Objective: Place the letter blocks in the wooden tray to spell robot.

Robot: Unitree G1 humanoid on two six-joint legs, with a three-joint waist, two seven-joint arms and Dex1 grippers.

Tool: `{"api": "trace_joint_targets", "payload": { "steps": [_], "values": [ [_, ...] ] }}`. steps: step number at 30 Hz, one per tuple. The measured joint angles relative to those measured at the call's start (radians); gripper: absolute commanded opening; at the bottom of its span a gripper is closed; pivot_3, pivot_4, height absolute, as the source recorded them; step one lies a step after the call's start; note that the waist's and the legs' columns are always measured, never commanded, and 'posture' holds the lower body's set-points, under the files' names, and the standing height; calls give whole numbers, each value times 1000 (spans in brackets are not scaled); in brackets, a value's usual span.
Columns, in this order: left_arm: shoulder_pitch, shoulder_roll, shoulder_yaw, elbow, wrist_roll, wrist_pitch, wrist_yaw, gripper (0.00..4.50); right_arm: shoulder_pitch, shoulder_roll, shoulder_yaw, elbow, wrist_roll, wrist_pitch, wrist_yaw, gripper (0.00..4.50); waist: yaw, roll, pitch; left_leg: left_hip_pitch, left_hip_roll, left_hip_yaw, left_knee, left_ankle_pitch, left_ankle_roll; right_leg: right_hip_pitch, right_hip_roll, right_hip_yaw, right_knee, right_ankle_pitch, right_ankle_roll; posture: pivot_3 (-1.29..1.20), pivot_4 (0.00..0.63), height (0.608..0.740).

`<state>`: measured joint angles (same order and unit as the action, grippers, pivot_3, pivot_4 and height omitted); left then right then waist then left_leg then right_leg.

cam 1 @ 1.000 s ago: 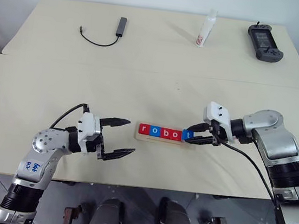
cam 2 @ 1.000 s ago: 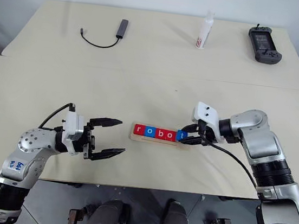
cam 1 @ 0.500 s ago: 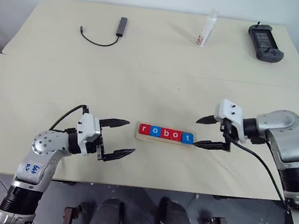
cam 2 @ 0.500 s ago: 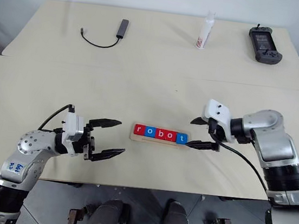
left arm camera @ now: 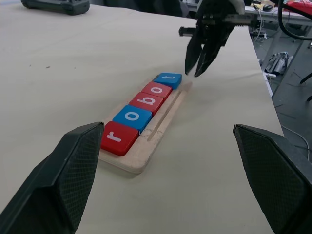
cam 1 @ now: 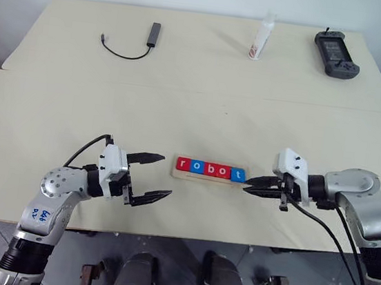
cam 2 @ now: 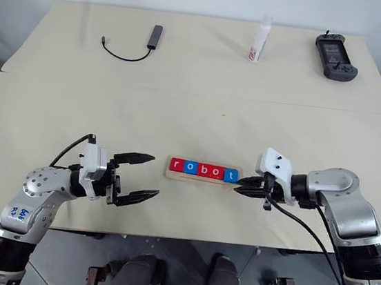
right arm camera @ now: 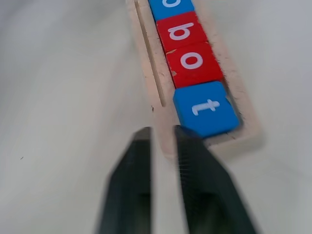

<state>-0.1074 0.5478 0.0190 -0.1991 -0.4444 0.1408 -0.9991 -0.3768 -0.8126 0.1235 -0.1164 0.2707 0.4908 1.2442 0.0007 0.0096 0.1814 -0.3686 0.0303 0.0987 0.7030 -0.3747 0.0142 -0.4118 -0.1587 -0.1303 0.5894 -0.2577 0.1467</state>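
- Near the front edge of the surface [cam 1: 57, 98], seen from the head views, the wooden tray [cam 1: 208, 179] carries all five letter blocks [cam 1: 212, 169] in a row reading robot.
- Just right of the tray, the right end effector [cam 1: 253, 185] has its fingers pressed together, empty, tips close to the blue t.
- Left of the tray, the left end effector [cam 1: 152, 175] is spread wide, holding nothing.
- Left wrist view: the blocks [left arm camera: 142, 104] look thin, stiff and light, likely smooth-faced; best pinched across opposite side edges, since they sit touching one another.
- Right wrist view: the t block [right arm camera: 205, 109] sits slightly askew at the tray's end; the tray [right arm camera: 146, 73] itself looks rigid, light and easily nudged.
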Motion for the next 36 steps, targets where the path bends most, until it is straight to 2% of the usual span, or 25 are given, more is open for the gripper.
{"api": "trace_joint_targets", "payload": {
  "steps": [9, 24, 36],
  "values": [
    [12, 3, 5, -30, 0, 10, 10, 4500, -60, 14, 31, 82, -42, -50, -30, 28, -2, 0, 0, 0, 0, 0, 0, 0, 0, 0, 0, 0, 0, 0, 0, 0, 150, 740],
    [4, 2, 5, -30, 0, 9, 24, 4500, -109, 16, 28, 78, -11, 34, -23, 28, -2, 0, 0, 0, 0, 0, 0, 0, 0, 0, 0, 0, 0, 0, 0, 0, 150, 740],
    [3, 1, 6, -29, 0, 6, 36, 4500, -144, 83, 71, 97, -42, 32, -81, 28, -3, 0, 0, 0, 0, 0, 0, 0, 0, 0, 0, 0, 0, 0, 0, 0, 150, 740]
  ]
}}
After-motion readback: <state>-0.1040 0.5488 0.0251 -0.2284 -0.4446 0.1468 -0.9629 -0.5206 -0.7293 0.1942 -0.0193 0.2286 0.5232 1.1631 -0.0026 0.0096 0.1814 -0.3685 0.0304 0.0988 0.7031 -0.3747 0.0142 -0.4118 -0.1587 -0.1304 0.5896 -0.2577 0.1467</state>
